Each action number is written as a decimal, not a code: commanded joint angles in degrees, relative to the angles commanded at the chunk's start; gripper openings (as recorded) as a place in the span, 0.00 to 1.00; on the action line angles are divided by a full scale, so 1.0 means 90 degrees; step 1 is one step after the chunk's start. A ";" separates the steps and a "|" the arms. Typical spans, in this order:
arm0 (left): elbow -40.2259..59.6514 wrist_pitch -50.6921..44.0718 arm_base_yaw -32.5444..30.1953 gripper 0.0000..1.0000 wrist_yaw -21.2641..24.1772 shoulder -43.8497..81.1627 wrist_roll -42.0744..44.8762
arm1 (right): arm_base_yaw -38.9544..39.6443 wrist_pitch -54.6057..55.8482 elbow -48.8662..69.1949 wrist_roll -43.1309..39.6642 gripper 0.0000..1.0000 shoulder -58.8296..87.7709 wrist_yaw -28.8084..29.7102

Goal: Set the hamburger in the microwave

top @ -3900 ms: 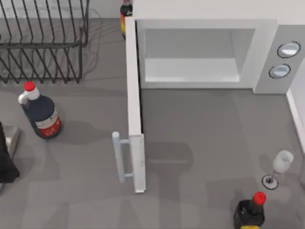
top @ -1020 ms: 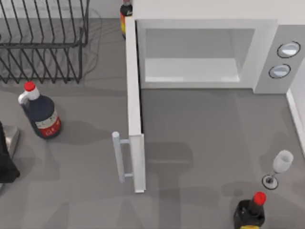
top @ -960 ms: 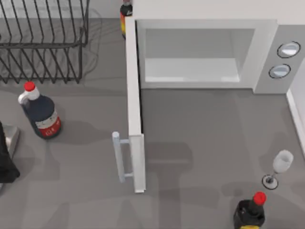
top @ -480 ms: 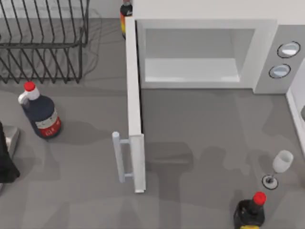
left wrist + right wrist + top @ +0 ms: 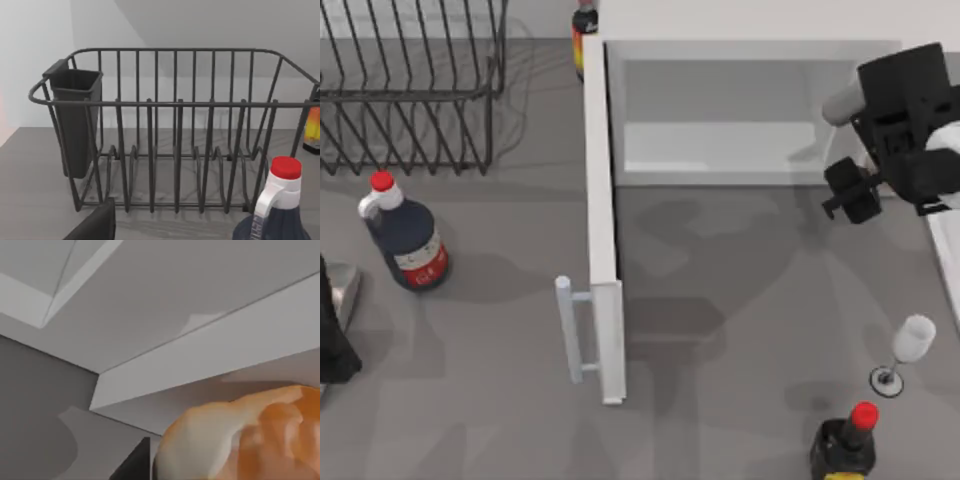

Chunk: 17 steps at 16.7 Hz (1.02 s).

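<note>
- The right gripper [image 5: 855,190], absent from the top view half a second ago, is now being seen at the microwave [image 5: 720,110] mouth's right edge.
- The hamburger [image 5: 240,437] is being shown close against the right wrist camera, probably being gripped, though the fingers cannot be told.
- The door [image 5: 602,230] is being left open, so insertion is judged imminent.
- The left arm [image 5: 332,330] is being kept parked at the table's left.

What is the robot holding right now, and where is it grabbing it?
Probably the hamburger: it sits right against the right gripper, near the microwave opening. Where the grip lands cannot be told. The left arm stays parked.
</note>
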 joint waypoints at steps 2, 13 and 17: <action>0.0000 0.0000 0.0000 1.00 0.0000 0.0000 0.0000 | 0.0506 0.1225 0.0121 0.0920 0.00 0.0599 0.0321; 0.0000 0.0000 0.0000 1.00 0.0000 0.0000 0.0000 | 0.2100 0.4400 0.0430 0.3640 0.00 0.2170 0.0902; 0.0000 0.0000 0.0000 1.00 0.0000 0.0000 0.0000 | 0.2038 0.4358 0.0335 0.3609 0.00 0.2122 0.0979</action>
